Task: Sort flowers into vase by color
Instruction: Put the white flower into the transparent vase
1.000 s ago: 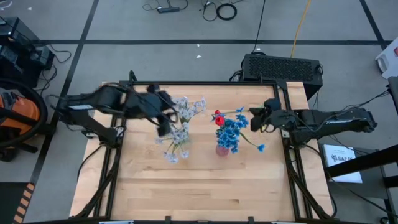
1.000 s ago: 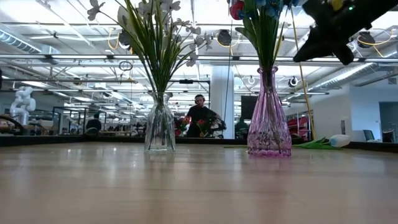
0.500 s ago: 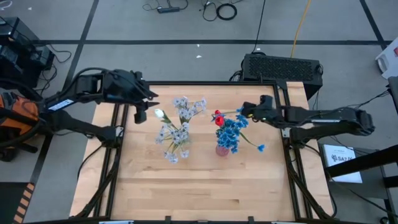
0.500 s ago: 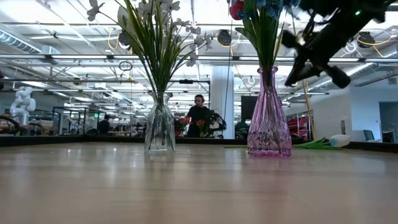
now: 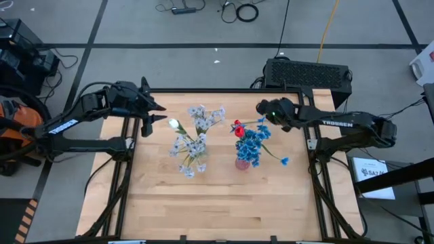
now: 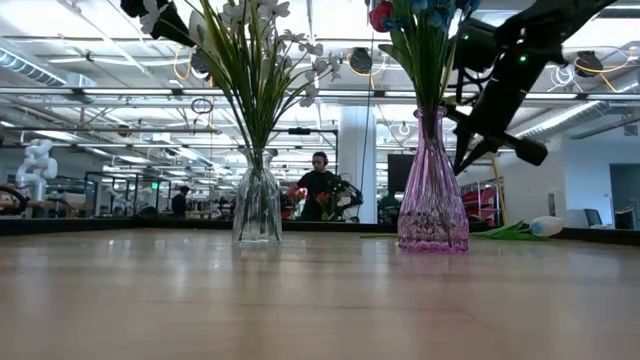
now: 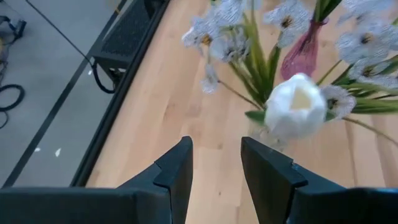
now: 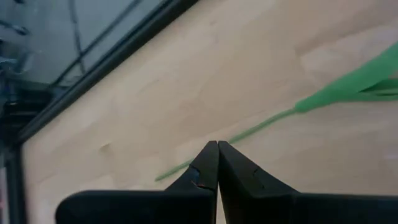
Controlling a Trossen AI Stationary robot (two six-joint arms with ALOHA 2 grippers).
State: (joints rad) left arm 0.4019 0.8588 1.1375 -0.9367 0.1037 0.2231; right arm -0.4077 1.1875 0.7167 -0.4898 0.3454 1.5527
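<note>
Flowers stand in two vases mid-table (image 5: 224,196). Pale lavender-white sprays (image 5: 193,144) and a white tulip (image 5: 174,125) fill the clear vase (image 6: 257,205); blue clusters (image 5: 252,145) and a red tulip (image 5: 238,129) fill the pink vase (image 6: 432,190). One green stem (image 8: 249,132) lies flat on the wood near the back right corner. Left gripper (image 5: 157,113) hovers over the back left edge, fingers (image 7: 176,171) apart with nothing between them, the white tulip just ahead. Right gripper (image 5: 262,107) hangs above the lying stem, its fingers (image 8: 208,163) pressed together and empty.
</note>
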